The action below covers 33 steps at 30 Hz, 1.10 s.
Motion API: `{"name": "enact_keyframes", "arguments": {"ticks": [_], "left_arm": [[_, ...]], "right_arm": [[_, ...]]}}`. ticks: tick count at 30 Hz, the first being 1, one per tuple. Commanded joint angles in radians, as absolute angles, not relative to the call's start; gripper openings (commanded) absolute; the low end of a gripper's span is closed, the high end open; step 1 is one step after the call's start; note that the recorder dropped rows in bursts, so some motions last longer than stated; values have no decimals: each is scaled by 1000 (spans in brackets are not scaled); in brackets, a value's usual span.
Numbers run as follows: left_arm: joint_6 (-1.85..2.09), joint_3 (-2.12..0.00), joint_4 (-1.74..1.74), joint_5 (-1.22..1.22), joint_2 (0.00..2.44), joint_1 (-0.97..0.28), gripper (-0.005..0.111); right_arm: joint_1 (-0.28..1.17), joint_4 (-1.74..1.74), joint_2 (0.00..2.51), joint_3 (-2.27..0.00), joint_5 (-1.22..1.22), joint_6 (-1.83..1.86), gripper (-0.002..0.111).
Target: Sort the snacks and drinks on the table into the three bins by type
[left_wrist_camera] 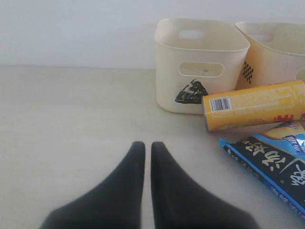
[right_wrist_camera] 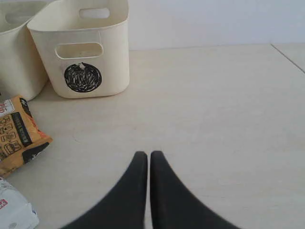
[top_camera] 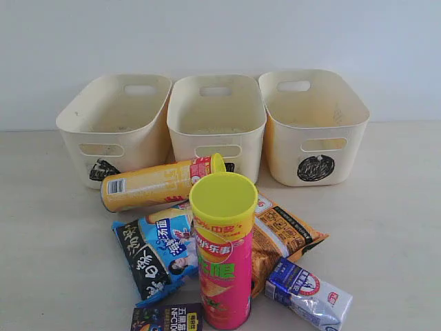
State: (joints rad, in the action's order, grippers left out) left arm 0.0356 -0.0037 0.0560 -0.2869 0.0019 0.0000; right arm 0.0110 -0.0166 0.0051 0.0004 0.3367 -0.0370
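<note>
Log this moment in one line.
left gripper: shut, empty | right gripper: shut, empty | pink tube: upright | yellow tube: lying | bags, cartons: on table

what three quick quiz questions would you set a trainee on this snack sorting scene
1. True or false: the yellow chip tube lies on its side on the table, in front of the three bins.
2. How is the pink chip tube placed? A: standing upright. B: lying on its side. C: inside a bin.
3. Fill in the blank: the left gripper and the right gripper both hold nothing, and their jaws are ____.

Key
1. True
2. A
3. shut
</note>
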Motion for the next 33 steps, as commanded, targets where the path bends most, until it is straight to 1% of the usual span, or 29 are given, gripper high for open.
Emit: {"name": "enact_keyframes", "arguments": {"ticks": [1,5,11,16,23,24,30,33], "left_arm": [[31,0,55,-288,0,-4,4],[31,0,55,-288,0,-4,4],[31,0,55,-288,0,57,4],[31,0,55,-288,0,60,4],[31,0,55,-288,0,60,4],[31,0,55,-288,0,60,4],[31,0,55,-288,0,60,4],[31,0,55,-288,0,60,4]], "right_arm": [[5,-9,0,0,327,-32,0],[5,-9,0,0,307,-32,0],[5,-17,0,0,302,-50,0],[5,-16,0,0,302,-57,0],[5,51,0,0,270,129,0],[5,51,0,0,210,174,0],[5,47,0,0,-237,166,0],[5,10,0,0,-531,130,0]]}}
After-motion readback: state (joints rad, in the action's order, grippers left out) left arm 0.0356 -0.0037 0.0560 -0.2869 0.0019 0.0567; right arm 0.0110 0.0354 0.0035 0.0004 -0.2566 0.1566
